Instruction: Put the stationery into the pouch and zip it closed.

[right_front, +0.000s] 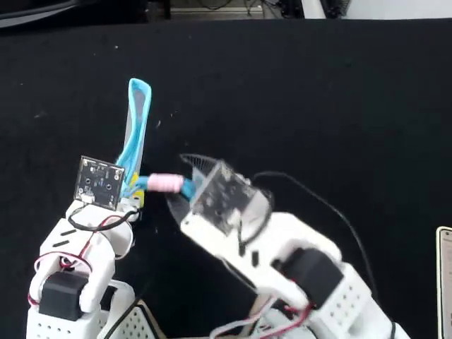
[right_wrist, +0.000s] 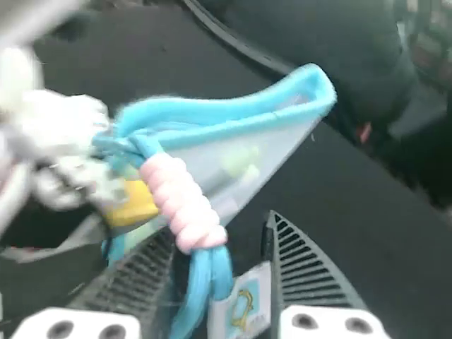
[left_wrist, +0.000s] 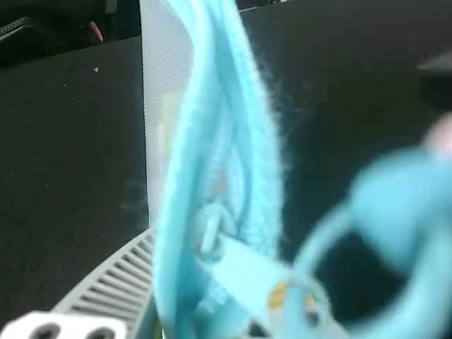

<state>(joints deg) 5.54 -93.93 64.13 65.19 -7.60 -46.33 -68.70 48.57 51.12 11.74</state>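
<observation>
We have the pouch [right_front: 138,120] standing on edge above the black counter [right_front: 318,106], its near end gripped by the left hand [right_front: 134,196]. The pink braided pull [right_front: 164,183] and its blue cord [right_wrist: 205,282] run from the zipper slider [left_wrist: 208,233] into the right hand [right_front: 185,189]; that hand is open, not clamped on the cord. To zip well, we judge the left grip should anchor firmly while we draw the cord straight along the teeth, never sideways, so the slider neither jams nor twists the pouch.
</observation>
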